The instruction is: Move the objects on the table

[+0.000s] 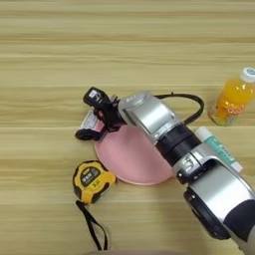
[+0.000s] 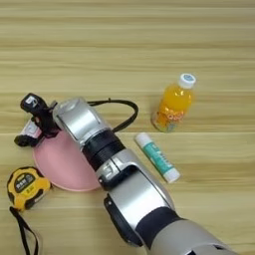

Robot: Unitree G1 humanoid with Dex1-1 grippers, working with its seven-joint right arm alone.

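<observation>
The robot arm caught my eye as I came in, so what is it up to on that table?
The right gripper reaches over the far-left rim of the pink plate, its black fingers around the small red-white box. The tape measure lies just left of the plate's near edge. The juice bottle stands at the right, and the white-teal tube lies nearer.

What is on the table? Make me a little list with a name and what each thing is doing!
table: light-brown wood, holds everything
gripper: black fingers around the small red-white box, at the plate's far left edge
pink plate: round, partly hidden under the silver arm
tape measure: yellow and black, near left of the plate, black strap trailing toward the camera
juice bottle: orange, standing upright, right of the arm
white-teal tube: lying flat, in front of the bottle
</observation>
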